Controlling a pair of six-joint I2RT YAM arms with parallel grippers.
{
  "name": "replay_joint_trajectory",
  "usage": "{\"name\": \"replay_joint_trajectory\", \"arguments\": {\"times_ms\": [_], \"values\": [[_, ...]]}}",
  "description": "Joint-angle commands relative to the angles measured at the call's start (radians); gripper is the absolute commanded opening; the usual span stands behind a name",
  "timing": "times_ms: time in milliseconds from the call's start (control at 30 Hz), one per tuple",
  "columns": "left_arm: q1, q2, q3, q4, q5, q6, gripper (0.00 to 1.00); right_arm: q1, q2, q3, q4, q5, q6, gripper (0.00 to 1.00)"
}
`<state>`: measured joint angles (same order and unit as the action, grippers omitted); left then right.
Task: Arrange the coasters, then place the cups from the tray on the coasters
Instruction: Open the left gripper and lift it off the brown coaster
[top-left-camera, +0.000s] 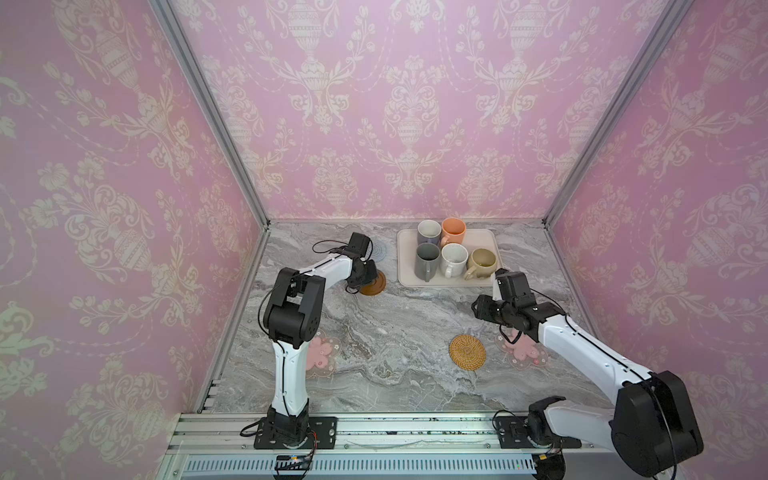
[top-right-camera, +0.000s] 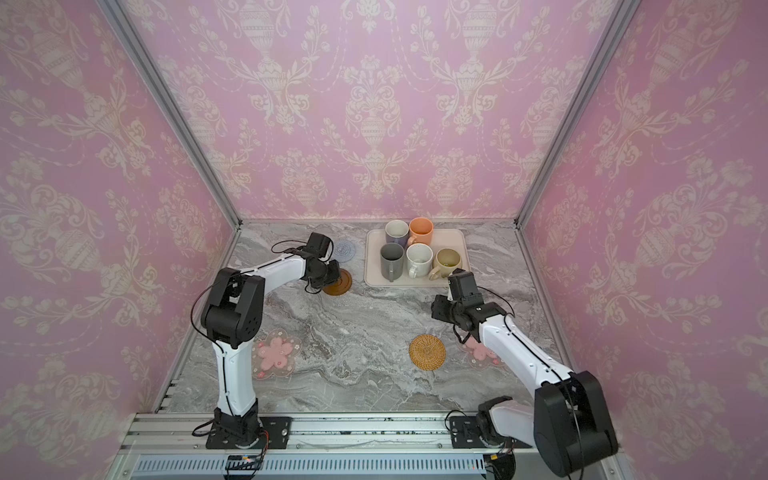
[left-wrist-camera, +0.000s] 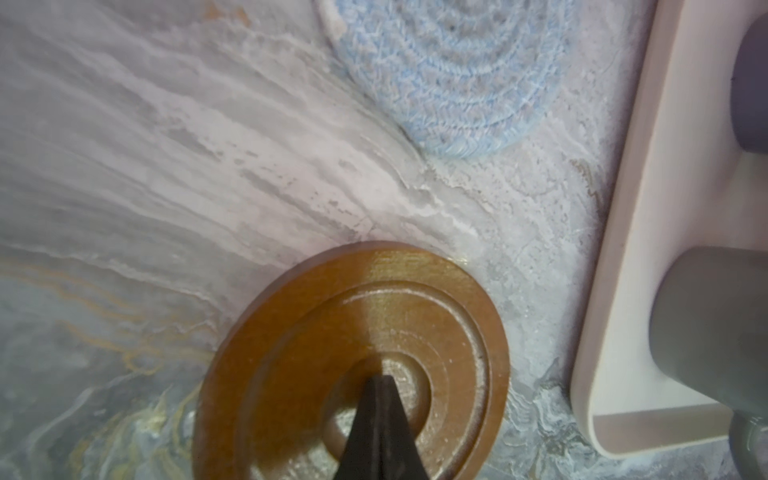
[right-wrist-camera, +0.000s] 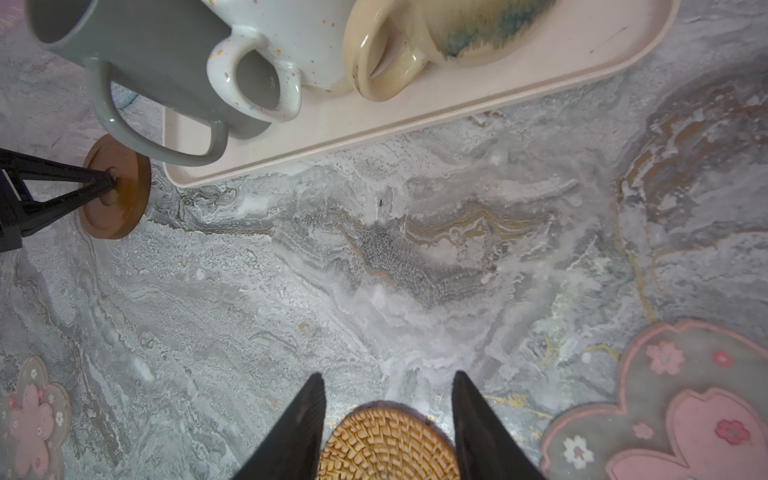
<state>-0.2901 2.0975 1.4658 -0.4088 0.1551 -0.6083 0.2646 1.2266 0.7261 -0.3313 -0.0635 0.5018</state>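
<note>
Grey marbled bench (top-left-camera: 395, 332): the left gripper (left-wrist-camera: 381, 386), pressed together, is set tip-down on the brown disc (left-wrist-camera: 291, 332) just beside the tray (top-left-camera: 486, 241) of cups (top-left-camera: 453, 259) near the far edge, so coaster arranging is judged in hand and a slide toward open bench is called for. The right gripper (right-wrist-camera: 387, 374) is held half spread, empty, near the rattan coaster (right-wrist-camera: 386, 444); both flower coasters (top-left-camera: 324, 353) are partly hidden by arms.

No readable text, label, brand, number or sign appears on anything.
</note>
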Motion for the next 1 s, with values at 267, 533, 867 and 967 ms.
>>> {"name": "replay_joint_trajectory", "arguments": {"times_ms": [267,533,867,967], "values": [[-0.001,-0.009,-0.038,-0.104,0.002,0.003,0.08,0.009,-0.002,0.019,-0.028,-0.003,-0.001,0.51],[-0.001,-0.285,-0.13,-0.155,0.066,0.097,0.16,0.032,-0.049,-0.002,-0.111,0.029,0.029,0.43],[-0.003,-0.528,-0.303,-0.215,0.075,0.114,0.19,0.191,-0.087,-0.076,-0.19,0.065,0.09,0.34],[-0.003,-0.54,-0.327,-0.221,0.06,0.118,0.19,0.202,-0.099,-0.1,-0.197,0.065,0.119,0.32]]}}
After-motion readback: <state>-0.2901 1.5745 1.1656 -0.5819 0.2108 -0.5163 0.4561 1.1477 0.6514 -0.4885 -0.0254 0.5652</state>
